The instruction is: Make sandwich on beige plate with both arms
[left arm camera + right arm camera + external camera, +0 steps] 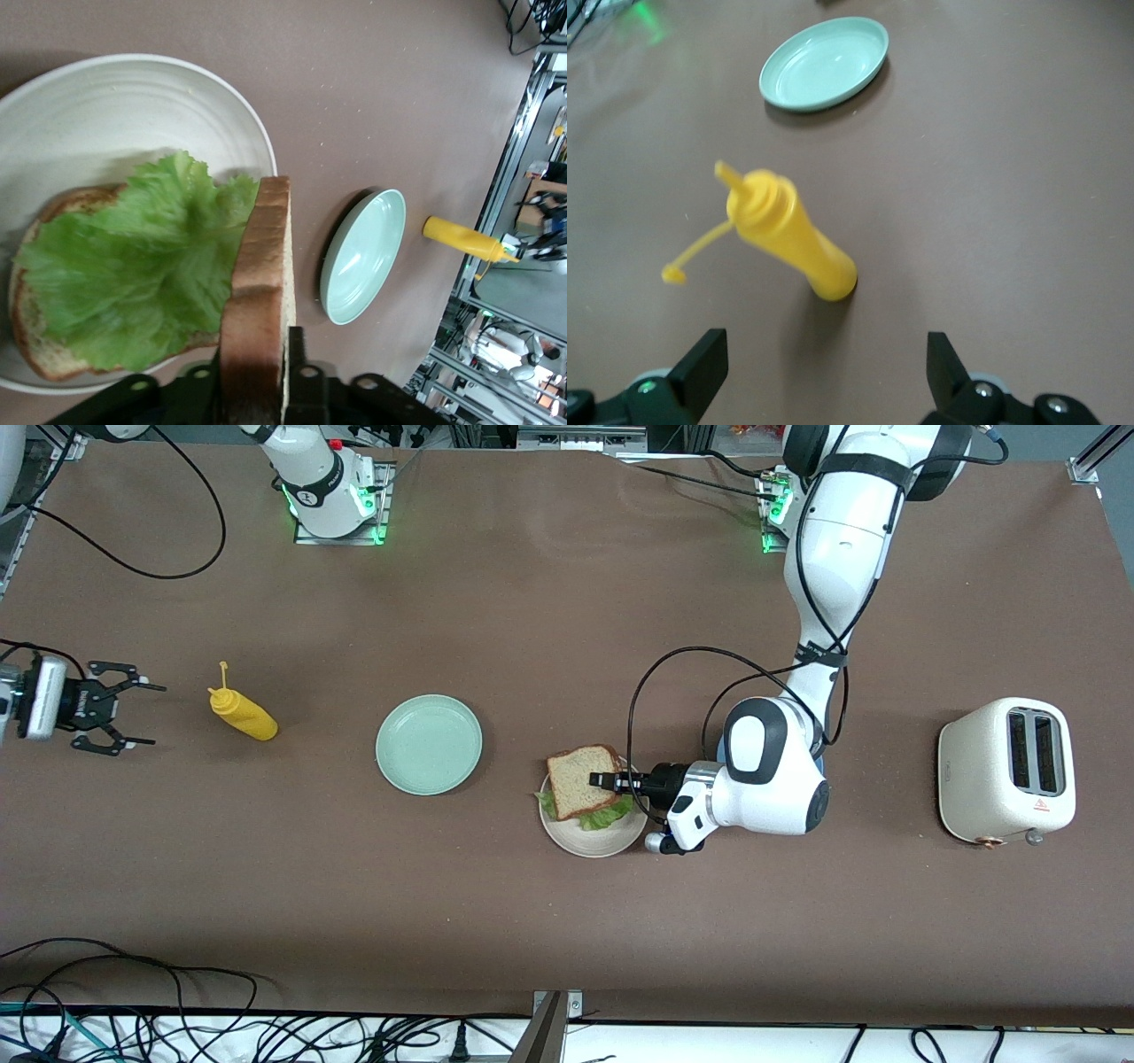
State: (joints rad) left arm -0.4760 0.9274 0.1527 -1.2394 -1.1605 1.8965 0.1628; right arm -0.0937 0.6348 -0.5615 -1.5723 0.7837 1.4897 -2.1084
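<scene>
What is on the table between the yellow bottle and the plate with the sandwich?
The mint-green plate lies between the yellow bottle and the beige plate holding the sandwich. The front view shows it best.

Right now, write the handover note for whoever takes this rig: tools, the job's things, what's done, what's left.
Left tool: over the beige plate, fingers on either side of the top bread slice, which stands on edge in the left wrist view.
Right tool: open, drawing back toward the right arm's end of the table, beside the mustard bottle.
Done: bottom slice and lettuce on the plate.
Left: lay the top slice flat, let go, withdraw.
</scene>
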